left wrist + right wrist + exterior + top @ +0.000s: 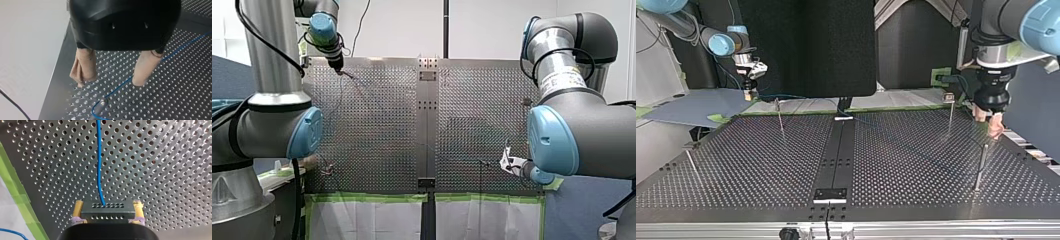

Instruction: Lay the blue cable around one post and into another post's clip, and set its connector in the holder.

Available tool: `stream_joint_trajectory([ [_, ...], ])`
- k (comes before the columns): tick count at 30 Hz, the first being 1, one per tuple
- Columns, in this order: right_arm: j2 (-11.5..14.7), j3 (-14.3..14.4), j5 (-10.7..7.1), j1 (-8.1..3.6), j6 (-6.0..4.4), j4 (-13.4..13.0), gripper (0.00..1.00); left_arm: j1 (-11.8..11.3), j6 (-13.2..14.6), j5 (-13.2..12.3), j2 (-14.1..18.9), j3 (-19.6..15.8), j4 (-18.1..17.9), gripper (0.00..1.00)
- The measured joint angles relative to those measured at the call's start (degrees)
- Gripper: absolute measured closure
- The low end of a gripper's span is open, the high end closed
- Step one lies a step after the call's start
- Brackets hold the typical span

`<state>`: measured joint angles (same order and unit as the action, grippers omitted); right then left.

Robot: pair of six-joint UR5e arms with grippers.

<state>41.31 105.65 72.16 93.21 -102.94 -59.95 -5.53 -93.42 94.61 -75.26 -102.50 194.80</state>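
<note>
Fingers of my right gripper [107, 206] clamp the connector [107, 212]; the blue cable [99, 157] runs ahead over the perforated table [162, 170]. My left gripper [110, 82] stands spread, empty, with the cable passing between its pads toward a post [100, 103]. Routing appears in hand. The next move calls for steady cable tension.

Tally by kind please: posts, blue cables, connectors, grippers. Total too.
Posts: 4
Blue cable: 1
Connector: 1
Grippers, left gripper and right gripper: 2
Total: 8
</note>
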Motion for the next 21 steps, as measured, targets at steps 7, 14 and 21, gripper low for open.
stream_joint_trajectory([
  [7,-0.01,-0.01,0.00,0.00,0.07,0.01,1.00,0.25,0.00,0.23,0.06,-0.29,-0.26,0.00],
  [14,-0.02,0.00,0.00,0.00,0.09,0.00,1.00,0.30,-0.13,0.52,0.08,-0.29,-0.61,0.00],
  [21,-0.01,-0.02,0.00,0.00,-0.01,-0.12,1.00,0.19,-0.19,0.59,0.01,-0.30,-1.71,0.00],
])
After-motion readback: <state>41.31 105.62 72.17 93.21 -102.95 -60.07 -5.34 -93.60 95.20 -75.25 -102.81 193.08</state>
